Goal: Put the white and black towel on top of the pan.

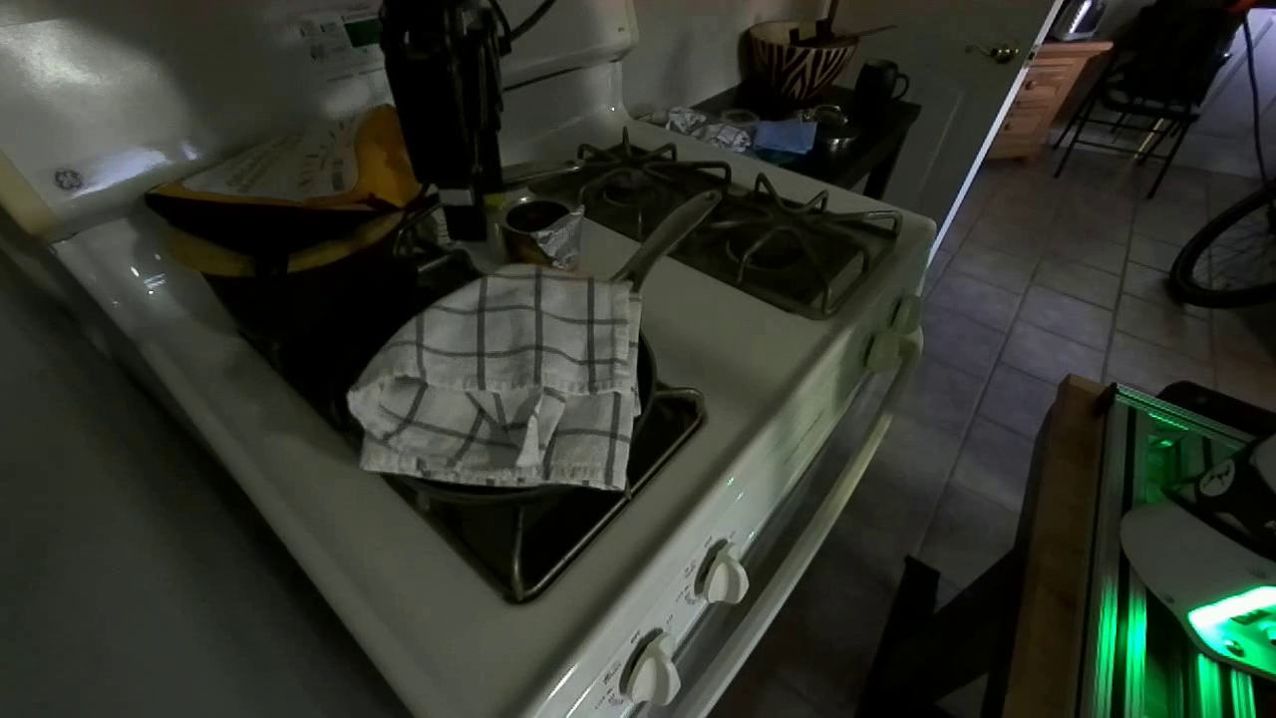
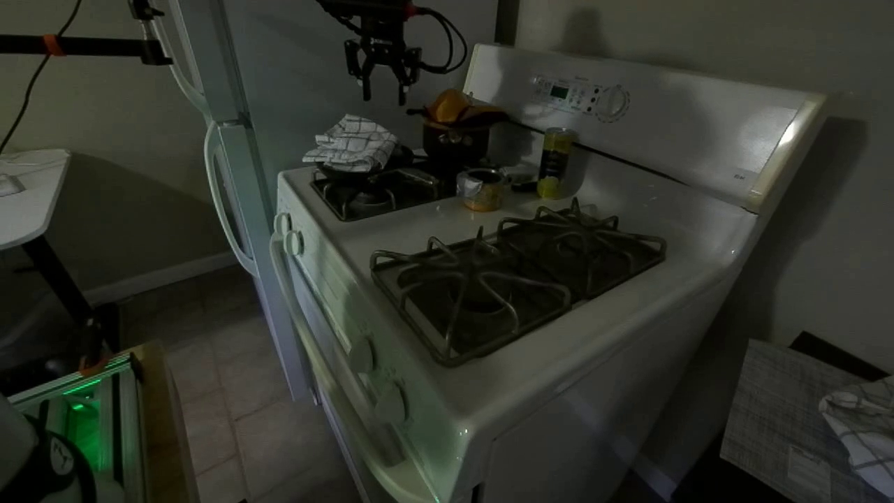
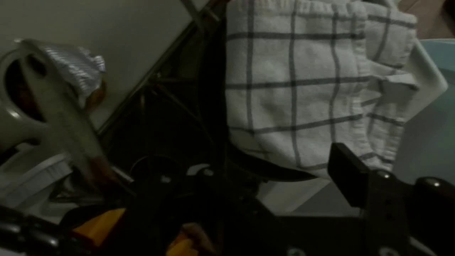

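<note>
The white towel with dark check lines (image 1: 508,339) lies folded over the dark pan (image 1: 648,384) on a front burner. The towel covers most of the pan, and one edge hangs past the rim. The towel also shows in an exterior view (image 2: 355,143) and in the wrist view (image 3: 295,81). The pan's handle (image 1: 670,237) sticks out from under it. My gripper (image 2: 384,96) is open and empty, above the stove and apart from the towel. In the wrist view its fingers (image 3: 272,169) are spread, with the left one dark and hard to make out.
A dark pot (image 2: 455,142) with a yellow-orange item on top stands behind the pan. A foil-topped jar (image 2: 482,190) and a tall yellow-green can (image 2: 557,162) stand nearby. Burner grates (image 2: 482,279) cover the other side. Another checked cloth (image 2: 862,426) lies on a side table.
</note>
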Available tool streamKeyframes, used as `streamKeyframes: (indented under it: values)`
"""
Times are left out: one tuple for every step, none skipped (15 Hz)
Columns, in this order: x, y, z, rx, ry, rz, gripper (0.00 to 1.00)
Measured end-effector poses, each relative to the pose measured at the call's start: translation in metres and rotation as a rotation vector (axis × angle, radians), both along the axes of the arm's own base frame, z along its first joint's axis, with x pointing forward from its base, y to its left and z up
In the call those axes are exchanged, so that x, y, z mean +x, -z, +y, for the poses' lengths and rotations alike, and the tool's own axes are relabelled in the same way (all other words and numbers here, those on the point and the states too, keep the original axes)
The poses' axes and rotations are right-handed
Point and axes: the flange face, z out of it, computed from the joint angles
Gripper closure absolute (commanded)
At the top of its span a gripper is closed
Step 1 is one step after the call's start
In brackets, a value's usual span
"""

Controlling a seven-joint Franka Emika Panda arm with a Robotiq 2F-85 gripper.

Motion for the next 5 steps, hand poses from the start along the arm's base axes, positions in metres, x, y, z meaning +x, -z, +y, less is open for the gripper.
streamKeyframes:
  values:
    - [0.001,-0.008,-0.002,-0.030,0.003,-0.033,0.00]
    - [0.000,-0.016,-0.004,-0.050,0.000,-0.061,0.00]
    - [-0.003,-0.027,-0.005,-0.057,-0.004,-0.081,0.00]
    - [-0.009,-0.040,-0.006,-0.057,-0.008,-0.093,0.00]
    - [-0.016,-0.055,-0.008,-0.057,-0.009,-0.104,0.00]
